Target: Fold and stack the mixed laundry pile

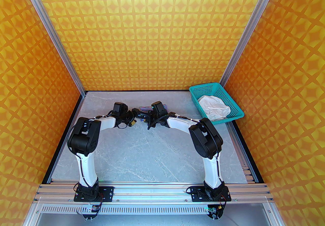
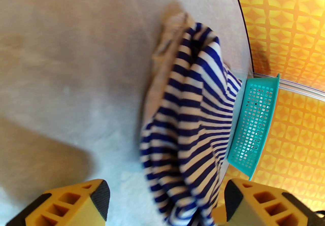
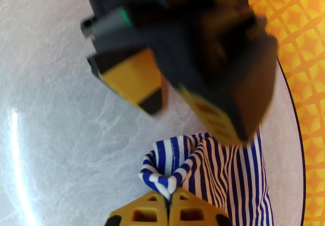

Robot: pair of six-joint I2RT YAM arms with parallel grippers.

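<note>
The worktop (image 1: 142,154) is flat, smooth gray stone with thin pale lines, like marble, and it shines where the light hits it. Orange and yellow walls (image 1: 152,29) with a repeating star pattern stand around it on three sides. At the far right corner sits the basket (image 1: 205,86), a teal plastic box with low sloped sides full of little square holes. The white cloth (image 1: 214,108) lies inside it. It is plain, soft and very wrinkled, piled in a round lump that fills most of the basket. The striped cloth (image 3: 228,174) is out at the far middle of the worktop, left of the basket. It is thin and floppy, with narrow blue and white stripes. It is bunched into soft folds, so the stripes bend and curve. In the left wrist view a plain pale edge shows at its far end. The right fingers (image 3: 190,209) are yellow blocks with holes cut in them. They are pressed together on a small rolled fold at the edge of the striped cloth. The left fingers (image 2: 76,202) are the same kind of yellow blocks, with black rubber pads, and they stand wide apart. The striped cloth runs down between them, but they do not close on it. I cannot tell if the cloth rests on the worktop or hangs a little above it.
</note>
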